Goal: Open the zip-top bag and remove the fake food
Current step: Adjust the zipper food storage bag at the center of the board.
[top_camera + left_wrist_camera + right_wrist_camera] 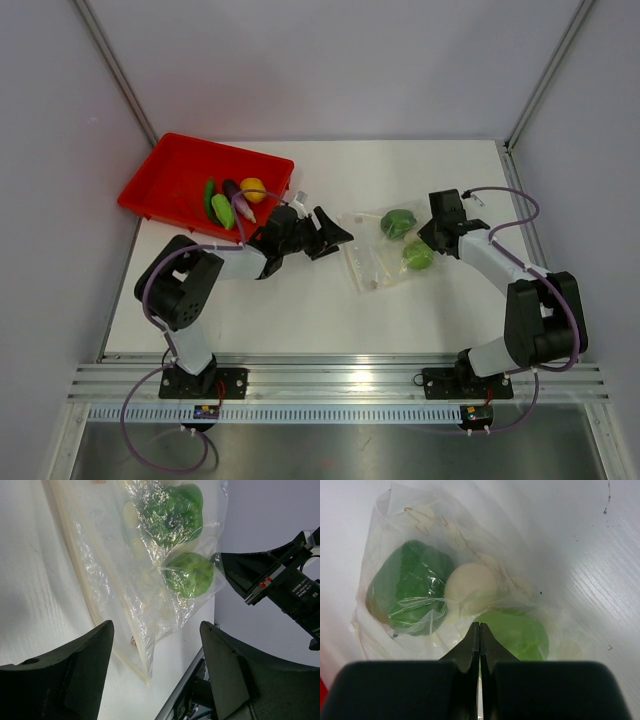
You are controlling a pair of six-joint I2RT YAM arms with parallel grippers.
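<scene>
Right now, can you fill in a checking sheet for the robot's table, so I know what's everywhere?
Surface: white table, a few tiny dark specks near the bag.
Job's things: zip-top bag lies on the table, holding two green fake foods and a pale round one; a yellow piece, a purple piece and a green piece lie in the red tray.
Clutter: nothing seen.
Jaws: left jaws open, empty, facing the bag; right jaws shut, seemingly pinching the bag's film.
Cables: purple cables loop along both arms, off the bag.
Surroundings: grey walls, metal rail at the near edge.
</scene>
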